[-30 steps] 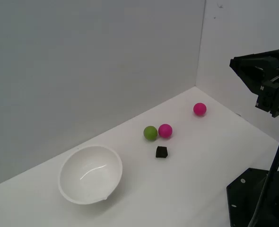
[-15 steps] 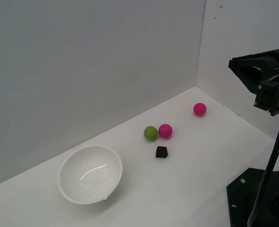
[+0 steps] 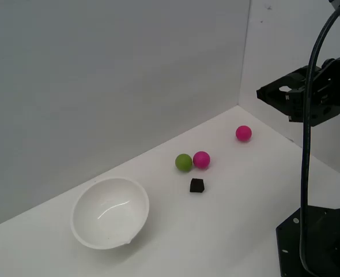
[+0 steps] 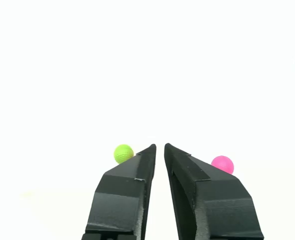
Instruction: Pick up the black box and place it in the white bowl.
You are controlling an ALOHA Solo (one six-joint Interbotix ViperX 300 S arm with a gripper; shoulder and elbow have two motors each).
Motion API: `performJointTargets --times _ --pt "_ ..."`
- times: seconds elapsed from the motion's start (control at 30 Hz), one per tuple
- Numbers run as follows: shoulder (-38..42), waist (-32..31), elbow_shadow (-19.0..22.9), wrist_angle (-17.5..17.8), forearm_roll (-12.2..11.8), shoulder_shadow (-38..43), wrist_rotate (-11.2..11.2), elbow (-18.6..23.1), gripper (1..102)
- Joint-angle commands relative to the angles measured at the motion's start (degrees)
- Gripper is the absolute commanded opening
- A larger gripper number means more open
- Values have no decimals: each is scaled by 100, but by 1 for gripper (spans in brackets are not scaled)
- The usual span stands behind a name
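Observation:
The black box (image 3: 197, 185), a tiny matte cube, sits on the white table just in front of a green ball and a pink ball. The white bowl (image 3: 110, 212) stands empty at the exterior view's left, well apart from the box. My gripper (image 3: 263, 93) hangs high at the exterior view's right, above the table and far from the box. In the wrist view the gripper (image 4: 159, 146) is empty, its jaws nearly touching with only a thin slit between them. The box and bowl do not show in the washed-out wrist view.
A green ball (image 3: 183, 162) and a pink ball (image 3: 201, 159) touch each other behind the box; of these two only the green ball shows in the wrist view. Another pink ball (image 3: 243, 133) lies near the corner. The black robot base (image 3: 314, 242) is at the lower right. Walls close the back and right.
The arm has swung out toward the exterior view's left, bringing the gripper further over the table. The box, bowl and balls have not moved.

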Motion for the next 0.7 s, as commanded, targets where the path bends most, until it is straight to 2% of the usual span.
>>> performJointTargets --times 0.0,0.13,0.27,0.4,0.47,0.53,0.67 --pt "-272 35 -272 158 -105 -246 62 -255 14" --pt "-633 -18 -413 360 -264 -615 62 -396 21" --pt "-984 -44 -475 598 -598 -976 62 -457 34" --pt "-1222 -70 -475 677 -817 -1222 70 -457 61" --pt "-1310 -70 -466 703 -870 -1301 62 -448 78" --pt "-1371 -79 -431 756 -914 -1380 62 -431 99" --pt "-1433 -123 -378 782 -984 -1433 62 -369 100"
